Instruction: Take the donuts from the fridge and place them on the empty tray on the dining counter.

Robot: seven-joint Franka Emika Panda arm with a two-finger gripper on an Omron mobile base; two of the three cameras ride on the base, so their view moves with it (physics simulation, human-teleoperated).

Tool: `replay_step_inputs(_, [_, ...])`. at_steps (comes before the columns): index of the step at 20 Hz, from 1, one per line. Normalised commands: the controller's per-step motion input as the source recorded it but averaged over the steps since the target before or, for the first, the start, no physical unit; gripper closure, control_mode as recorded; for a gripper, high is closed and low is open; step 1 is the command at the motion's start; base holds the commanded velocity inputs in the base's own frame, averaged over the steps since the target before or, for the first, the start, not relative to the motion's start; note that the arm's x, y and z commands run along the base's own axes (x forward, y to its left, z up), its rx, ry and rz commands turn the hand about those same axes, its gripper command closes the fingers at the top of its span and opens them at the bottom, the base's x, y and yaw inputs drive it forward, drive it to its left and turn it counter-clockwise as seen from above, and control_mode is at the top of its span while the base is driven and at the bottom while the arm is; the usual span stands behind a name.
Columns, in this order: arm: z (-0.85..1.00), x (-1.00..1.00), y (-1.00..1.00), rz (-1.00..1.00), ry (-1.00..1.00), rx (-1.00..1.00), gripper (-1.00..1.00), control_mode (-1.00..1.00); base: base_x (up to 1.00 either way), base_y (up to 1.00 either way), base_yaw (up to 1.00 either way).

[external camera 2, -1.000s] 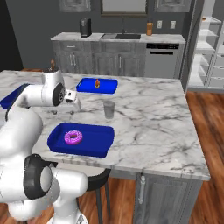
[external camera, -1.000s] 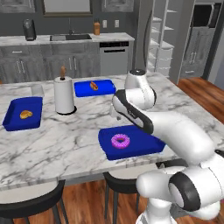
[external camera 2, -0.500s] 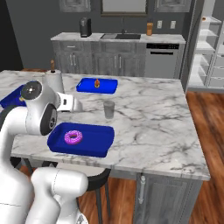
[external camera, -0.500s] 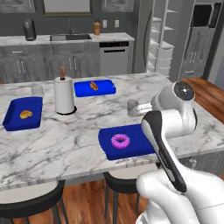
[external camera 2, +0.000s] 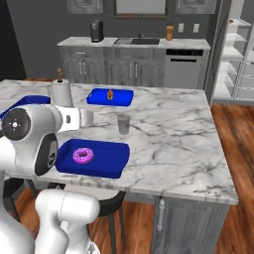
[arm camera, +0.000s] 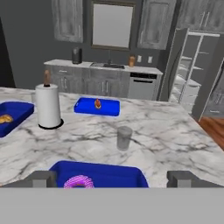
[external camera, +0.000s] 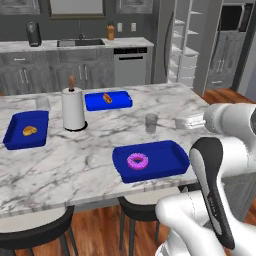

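Observation:
A purple-frosted donut lies in the left half of the blue tray near the front edge of the marble dining counter. My gripper is open and empty. Its two dark fingertips stand wide apart, just short of the tray. The hand hovers level above the tray's near side, pointing across the counter. The fridge stands open at the back right, white shelves showing.
A glass stands just beyond the tray. A paper towel roll and two blue trays with small pastries sit farther left. Dark stools are tucked under the near edge. My own arm fills the lower right.
The arm has drawn back from above the counter's middle toward my base, and its elbow has dropped toward the camera. The donut and tray have not moved.

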Motion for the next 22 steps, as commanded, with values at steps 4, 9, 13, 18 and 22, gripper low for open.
replay_step_inputs(4, [0.34, -0.54, 0.00, 0.00, -0.08, 0.00, -1.00, -1.00, 0.00, 0.00, 0.00])
replay_step_inputs(9, [0.00, -0.47, 0.00, -0.12, -0.13, 0.00, -1.00, -1.00, 0.00, 0.00, 0.00])
replay_step_inputs(13, [0.00, -0.14, 0.02, -0.13, -0.05, 0.00, -1.00, -1.00, 0.00, 0.00, 0.00])
replay_step_inputs(18, [0.00, -0.11, 0.04, -0.07, -0.06, 0.00, -1.00, 1.00, -0.07, -0.07, -0.01])
replay_step_inputs(22, [0.00, 0.00, 0.00, 0.00, 0.00, 0.00, -1.00, 1.00, -0.17, -0.15, 0.00])
